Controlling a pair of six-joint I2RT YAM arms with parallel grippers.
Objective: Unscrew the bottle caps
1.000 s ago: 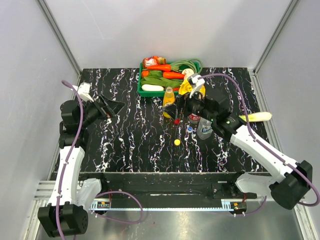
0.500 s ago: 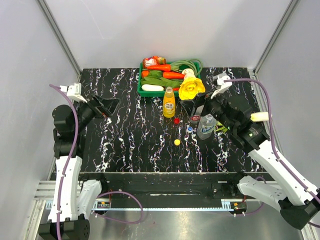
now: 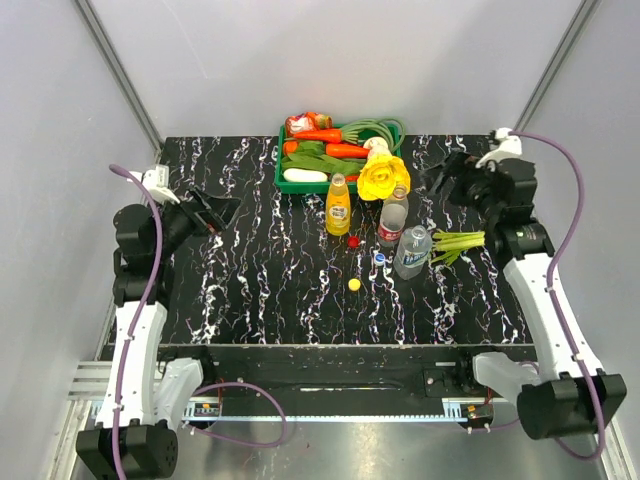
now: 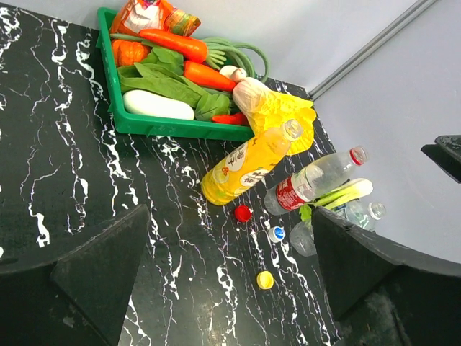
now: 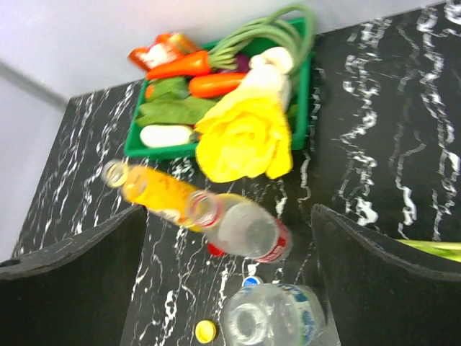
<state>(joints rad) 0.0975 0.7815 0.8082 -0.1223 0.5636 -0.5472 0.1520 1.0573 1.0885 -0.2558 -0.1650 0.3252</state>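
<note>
Three uncapped bottles stand mid-table: the orange-yellow juice bottle [image 3: 338, 205], the clear red-label bottle [image 3: 392, 222] and the clear blue-label bottle [image 3: 411, 252]. The red cap [image 3: 353, 241], blue cap [image 3: 379, 258] and yellow cap [image 3: 354, 284] lie loose on the table in front of them. My left gripper [image 3: 215, 212] is open and empty at the far left. My right gripper [image 3: 450, 180] is open and empty at the back right, clear of the bottles. The left wrist view shows the red cap [image 4: 243, 213], blue cap [image 4: 276, 233] and yellow cap [image 4: 265, 280].
A green tray [image 3: 290, 185] of carrots and greens stands at the back centre. A yellow leafy vegetable [image 3: 383, 176] lies beside it. A bunch of celery lies right of the blue-label bottle. Grey walls enclose the table.
My right arm has drawn back from the bottles and swung up to the back right. My left arm has shifted slightly. Bottles and caps have stayed put.
</note>
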